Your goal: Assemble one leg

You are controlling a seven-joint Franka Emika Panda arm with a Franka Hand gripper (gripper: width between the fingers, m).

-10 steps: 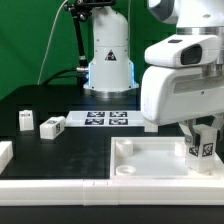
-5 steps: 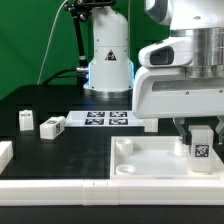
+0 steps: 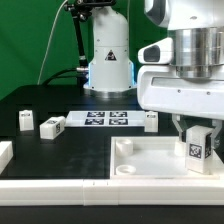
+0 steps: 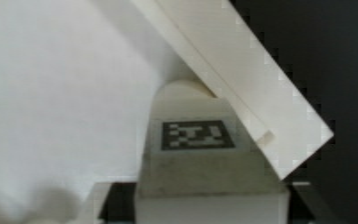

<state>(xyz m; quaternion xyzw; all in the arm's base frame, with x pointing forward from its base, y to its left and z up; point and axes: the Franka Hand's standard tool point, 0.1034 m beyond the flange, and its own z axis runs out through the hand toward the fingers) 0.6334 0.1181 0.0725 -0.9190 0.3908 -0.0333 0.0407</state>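
My gripper (image 3: 196,142) is shut on a leg (image 3: 197,147), a small white block with a marker tag, held upright over the large white tray-like piece (image 3: 150,160) at its corner on the exterior view's right. In the wrist view the leg (image 4: 199,140) fills the space between my dark fingers (image 4: 123,203) and sits against the tray's raised rim (image 4: 247,80). Whether the leg touches the tray floor I cannot tell. Two more legs (image 3: 52,126) (image 3: 25,120) lie on the black table at the exterior view's left, and another (image 3: 151,120) lies behind the tray.
The marker board (image 3: 105,118) lies at mid table in front of the arm's white base (image 3: 108,60). A white part (image 3: 5,153) sits at the left edge. A white rail (image 3: 60,185) runs along the front.
The arm's body has turned; the leg in my gripper has stayed at the tray's corner.
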